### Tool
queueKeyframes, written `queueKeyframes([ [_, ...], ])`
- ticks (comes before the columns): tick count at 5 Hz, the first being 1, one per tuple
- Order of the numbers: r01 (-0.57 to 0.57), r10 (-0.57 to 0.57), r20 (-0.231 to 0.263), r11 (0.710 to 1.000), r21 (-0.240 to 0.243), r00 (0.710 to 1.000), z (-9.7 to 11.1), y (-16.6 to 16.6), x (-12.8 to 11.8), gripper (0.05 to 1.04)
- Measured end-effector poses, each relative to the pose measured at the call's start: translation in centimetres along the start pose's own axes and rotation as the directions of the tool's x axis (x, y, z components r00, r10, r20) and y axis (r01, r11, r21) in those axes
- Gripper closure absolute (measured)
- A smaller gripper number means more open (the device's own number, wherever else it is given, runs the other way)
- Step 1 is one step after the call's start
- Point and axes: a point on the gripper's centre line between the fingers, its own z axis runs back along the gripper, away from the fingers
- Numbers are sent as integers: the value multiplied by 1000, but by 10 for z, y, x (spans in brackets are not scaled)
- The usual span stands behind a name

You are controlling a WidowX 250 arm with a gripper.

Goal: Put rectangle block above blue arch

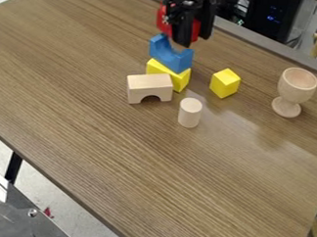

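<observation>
One red block (163,21) in the gripper (194,39), fingers closed on its sides, near top edge of view, right over the blue arch (168,56). Can't tell if red touches blue. Arch sits notch up on a yellow block (179,81). Wood arch (149,83) just beside that, notch down. Peg (189,112) upright, nearer the camera. Yellow cube (224,83) to the right of the stack, cup (297,87) upright farther right. All on the table (126,173).

No readable text, no legible labels or brands, no numbers or signs made out
</observation>
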Motion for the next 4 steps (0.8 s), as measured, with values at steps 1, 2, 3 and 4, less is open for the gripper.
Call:
queueKeyframes([
  [1,-7,7,-4,1000,22,1000,-7,6,-1,495],
  [2,-16,16,0,1000,11,1000,-5,7,-1,495],
  [3,-17,17,3,1000,14,1000,-6,8,-1,495],
  [4,-15,15,13,1000,11,1000,-7,7,0,495],
])
